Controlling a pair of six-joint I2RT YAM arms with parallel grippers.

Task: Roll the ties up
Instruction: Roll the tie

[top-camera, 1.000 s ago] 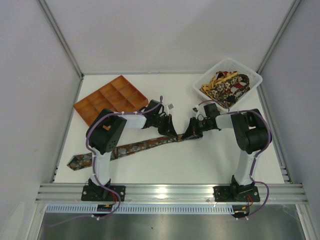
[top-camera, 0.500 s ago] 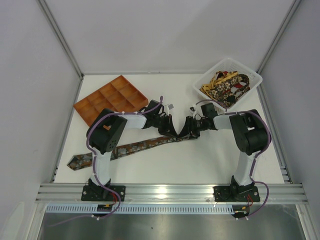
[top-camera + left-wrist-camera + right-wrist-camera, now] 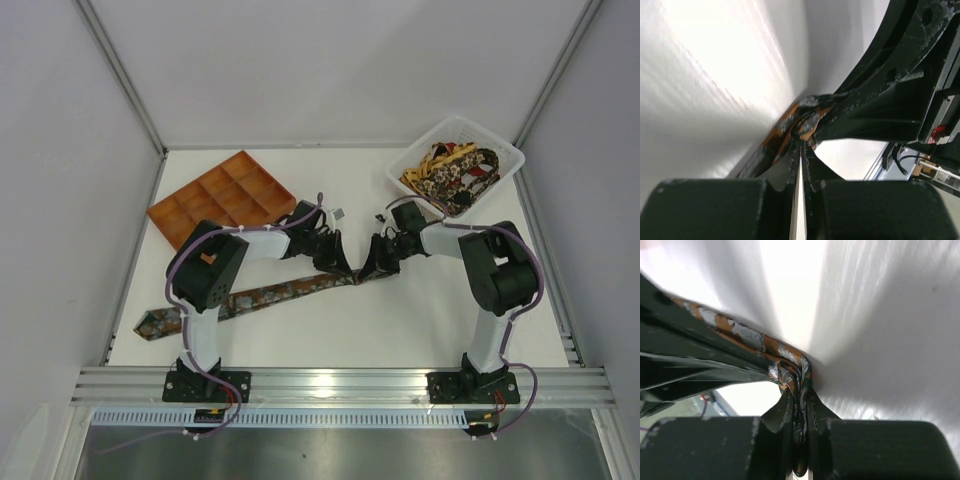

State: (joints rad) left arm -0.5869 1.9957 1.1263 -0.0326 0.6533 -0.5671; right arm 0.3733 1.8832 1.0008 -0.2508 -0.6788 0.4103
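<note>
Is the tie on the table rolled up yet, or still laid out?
Mostly laid out: the tie stretches flat across the table; only its end is bunched, pinched in the right gripper.

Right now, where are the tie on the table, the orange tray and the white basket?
tie (image 3: 270, 293): overhead view, the middle of its flat stretch.
orange tray (image 3: 215, 195): overhead view, a bare middle compartment.
white basket (image 3: 420, 150): overhead view, its left rim.

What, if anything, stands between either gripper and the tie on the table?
Nothing visible. The right gripper pinches the tie at its bunched end; the left gripper, shut, sits right against that same end.
</note>
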